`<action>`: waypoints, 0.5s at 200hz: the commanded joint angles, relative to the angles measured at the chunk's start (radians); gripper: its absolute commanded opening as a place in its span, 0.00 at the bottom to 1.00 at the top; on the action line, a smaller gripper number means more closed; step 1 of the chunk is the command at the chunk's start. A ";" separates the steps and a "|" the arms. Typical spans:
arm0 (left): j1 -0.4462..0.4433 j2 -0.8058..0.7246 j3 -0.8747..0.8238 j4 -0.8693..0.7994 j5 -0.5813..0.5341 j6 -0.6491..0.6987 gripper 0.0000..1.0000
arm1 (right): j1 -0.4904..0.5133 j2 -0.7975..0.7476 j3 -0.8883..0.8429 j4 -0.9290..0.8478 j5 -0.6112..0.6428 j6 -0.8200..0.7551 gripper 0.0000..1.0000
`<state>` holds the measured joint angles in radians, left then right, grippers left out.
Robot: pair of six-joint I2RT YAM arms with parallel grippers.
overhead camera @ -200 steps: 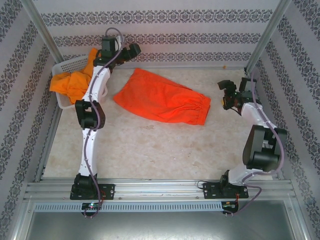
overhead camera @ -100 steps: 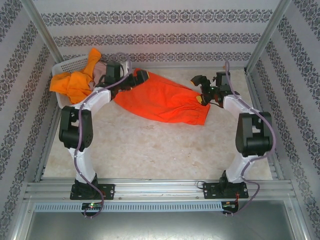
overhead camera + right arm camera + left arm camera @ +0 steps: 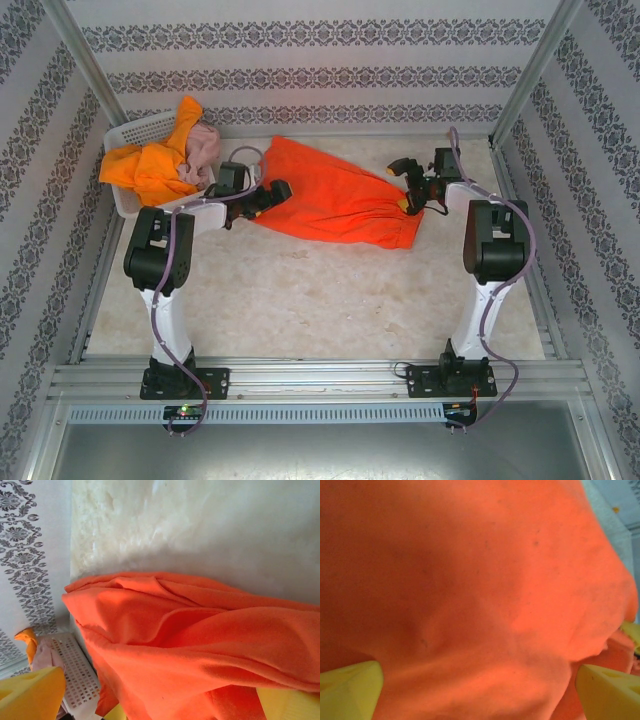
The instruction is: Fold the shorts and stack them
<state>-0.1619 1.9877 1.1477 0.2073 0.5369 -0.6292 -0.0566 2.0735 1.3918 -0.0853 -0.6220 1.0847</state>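
On pale mottled table, soft rumpled red-orange shorts, roughly oblong.

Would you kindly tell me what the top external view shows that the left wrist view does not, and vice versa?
Top external: the whole red-orange shorts lying on the table, the white basket at far left with the bright orange shorts and pink shorts heaped in it, and the right gripper open at the red-orange pair's right end. Left wrist: fine wrinkles in the cloth up close, between its yellow fingertips. Both: the red-orange shorts, with the left gripper open at their left end.
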 commanded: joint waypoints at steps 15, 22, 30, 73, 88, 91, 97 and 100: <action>0.003 -0.067 -0.154 0.084 -0.030 -0.026 0.99 | -0.001 0.081 0.091 -0.071 -0.025 -0.056 0.98; 0.000 -0.083 -0.196 0.108 -0.034 -0.039 0.98 | 0.002 0.093 0.116 -0.086 -0.037 -0.068 0.98; -0.003 -0.110 -0.243 0.133 -0.042 -0.054 0.98 | 0.007 0.105 0.148 -0.107 -0.051 -0.088 0.98; -0.056 -0.329 -0.462 0.150 -0.085 -0.104 0.98 | 0.026 0.023 0.211 -0.146 -0.131 -0.189 0.98; -0.060 -0.420 -0.459 0.097 -0.085 -0.103 0.99 | 0.027 -0.073 0.154 -0.123 -0.143 -0.207 0.98; -0.060 -0.435 -0.452 0.083 -0.086 -0.100 1.00 | 0.028 -0.094 0.143 -0.117 -0.143 -0.209 0.98; -0.060 -0.468 -0.428 0.042 -0.090 -0.089 1.00 | 0.033 -0.131 0.115 -0.112 -0.139 -0.214 0.98; -0.060 -0.481 -0.412 0.023 -0.094 -0.082 1.00 | 0.036 -0.148 0.102 -0.112 -0.137 -0.216 0.98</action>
<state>-0.2165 1.6253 0.6861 0.3279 0.4797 -0.7078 -0.0284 2.1010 1.5539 -0.2043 -0.7242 0.9337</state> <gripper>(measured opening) 0.994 0.978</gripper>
